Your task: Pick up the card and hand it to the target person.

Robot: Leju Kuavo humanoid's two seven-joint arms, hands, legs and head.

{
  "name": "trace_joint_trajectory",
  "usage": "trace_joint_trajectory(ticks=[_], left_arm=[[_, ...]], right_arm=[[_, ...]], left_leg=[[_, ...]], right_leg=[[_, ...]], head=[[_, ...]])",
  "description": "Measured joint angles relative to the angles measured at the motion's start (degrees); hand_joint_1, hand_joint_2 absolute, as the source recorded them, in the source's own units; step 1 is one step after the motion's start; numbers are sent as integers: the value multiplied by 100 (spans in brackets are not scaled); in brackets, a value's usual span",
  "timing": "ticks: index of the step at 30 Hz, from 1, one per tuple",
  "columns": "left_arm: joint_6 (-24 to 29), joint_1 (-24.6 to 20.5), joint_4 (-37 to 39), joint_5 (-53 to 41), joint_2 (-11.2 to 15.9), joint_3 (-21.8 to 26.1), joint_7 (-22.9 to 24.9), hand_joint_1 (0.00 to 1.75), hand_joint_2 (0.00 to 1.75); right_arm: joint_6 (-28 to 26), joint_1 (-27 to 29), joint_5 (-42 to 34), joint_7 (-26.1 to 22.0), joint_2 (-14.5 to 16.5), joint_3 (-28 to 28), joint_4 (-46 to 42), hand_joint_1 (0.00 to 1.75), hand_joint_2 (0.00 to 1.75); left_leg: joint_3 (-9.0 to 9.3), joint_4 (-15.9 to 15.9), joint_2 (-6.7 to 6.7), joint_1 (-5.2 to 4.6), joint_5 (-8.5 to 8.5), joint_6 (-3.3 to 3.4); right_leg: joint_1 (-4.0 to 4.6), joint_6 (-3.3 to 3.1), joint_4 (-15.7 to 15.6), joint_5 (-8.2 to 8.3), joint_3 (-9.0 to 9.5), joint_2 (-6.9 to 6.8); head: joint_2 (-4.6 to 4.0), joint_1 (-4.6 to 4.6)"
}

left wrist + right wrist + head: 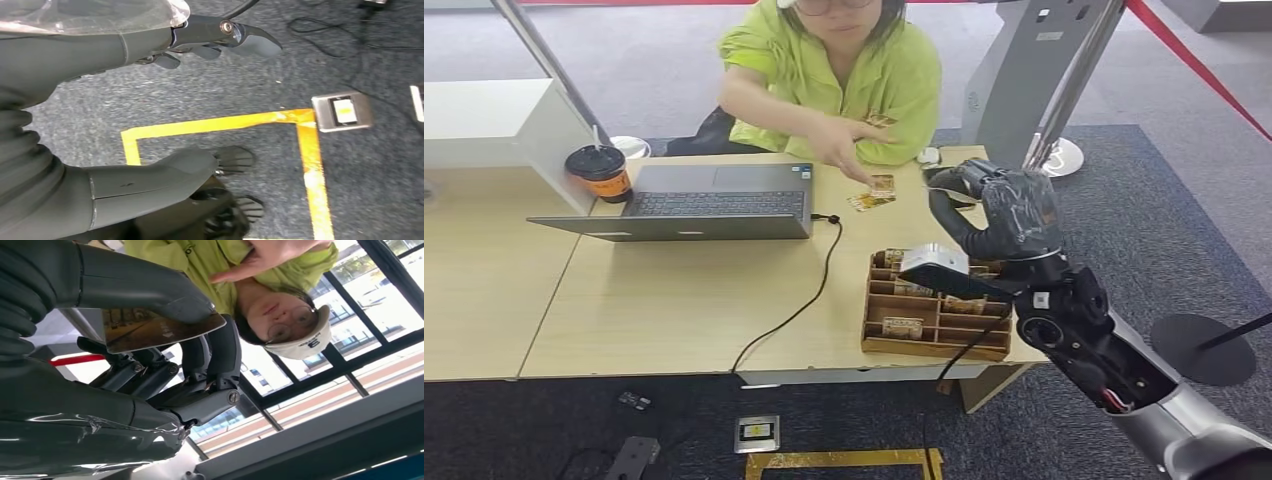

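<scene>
Grey carpet floor (pixel 724 60), wooden table (pixel 674 310), yellow floor tape (pixel 310 150), window panes (pixel 360 295)

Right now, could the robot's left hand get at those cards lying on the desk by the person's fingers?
Probably not as things stand. The left hand hangs down over the carpet, far from the cards beyond the laptop. The right hand is nearer, but already holds a card.

Card (pixel 160 329): thin, glossy, brownish printed face, held roughly flat and pinched between thumb and fingers of the right hand (pixel 165 340), upper-left-centre of the right wrist frame, just short of the person (pixel 834 75) in a lime-green shirt.
</scene>
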Motion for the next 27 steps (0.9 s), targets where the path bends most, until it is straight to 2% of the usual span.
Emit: trace_joint_trajectory(ticks=[10,19,20,21,23,24,26,27], left_arm=[[5,-120,1,16,-5,-11,46,0,175],[73,-52,1,135,-1,-10,2,0,175],[79,-39,1,145,1,-10,-7,0,175],[86,-26,1,155,2,-11,-18,0,175],[98,2,1,179,5,-10,-42,0,175],[103,17,1,194,8,-10,-57,0,175],[109,47,1,233,13,-10,-84,0,175],[110,55,1,242,15,-10,-90,0,175]], right_arm=[[-310,-1394,126,-119,957,542,2436,175,175],[-455,-2227,1238,629,1753,1189,3979,175,175],[-444,-2281,1304,665,1814,1266,4095,166,175],[-429,-2320,1355,686,1869,1335,4191,132,175],[-392,-2363,1402,687,1963,1446,4331,49,175],[-358,-2371,1386,652,2001,1487,4374,14,175],[-226,-2379,1263,496,2058,1555,4431,0,175],[-184,-2379,1218,445,2069,1568,4440,0,175]], left_leg=[[-7,0,3,0,0,-1],[-7,0,-3,3,0,-1],[-7,0,-2,3,0,-1],[-7,1,-2,3,0,-1],[-7,1,-3,2,0,-1],[-7,1,-3,2,0,-1],[-7,1,-2,1,0,-1],[-7,1,-1,1,0,-1]], right_leg=[[0,0,3,0,-7,4],[3,-1,3,-1,-9,0],[3,-1,3,-1,-9,1],[3,-1,3,-1,-9,1],[3,-1,3,-2,-9,1],[3,-1,2,-2,-10,1],[2,-1,2,-2,-10,2],[2,-1,2,-2,-10,2]], head=[[0,8],[0,1],[0,0],[0,-1],[0,2],[0,3],[0,3],[0,2]])
